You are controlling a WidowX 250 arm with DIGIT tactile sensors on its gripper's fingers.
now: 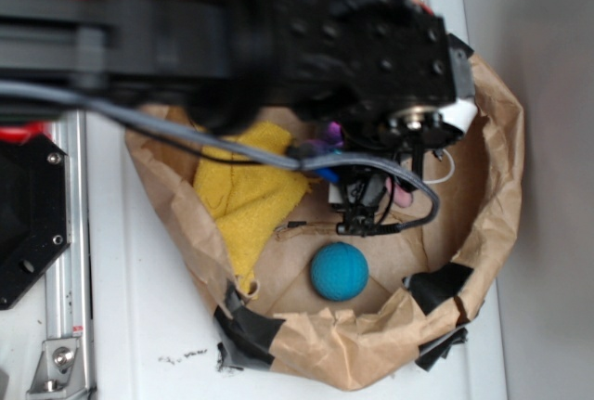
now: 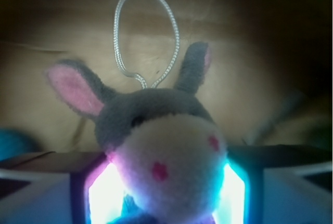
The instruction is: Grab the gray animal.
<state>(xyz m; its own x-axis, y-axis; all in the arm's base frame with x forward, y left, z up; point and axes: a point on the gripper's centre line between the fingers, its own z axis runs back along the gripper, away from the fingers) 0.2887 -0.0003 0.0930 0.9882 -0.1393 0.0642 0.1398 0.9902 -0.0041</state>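
Observation:
The gray animal (image 2: 156, 115) is a small plush bunny with a white face, red nostrils and pink-lined ears, and it fills the middle of the wrist view. A white cord loop (image 2: 148, 31) rises from its head. Its face sits wedged between my two fingers (image 2: 47, 182), touching the lit pads on both sides, so my gripper (image 2: 166, 182) is shut on it. In the exterior view my gripper (image 1: 364, 210) reaches down into the paper bag, and the arm hides nearly all of the animal; only a pink bit (image 1: 401, 198) shows.
The brown paper bag (image 1: 492, 187) has its rim rolled down and patched with black tape (image 1: 251, 330). Inside lie a blue ball (image 1: 339, 271) just in front of the gripper and a yellow cloth (image 1: 246, 196) to the left.

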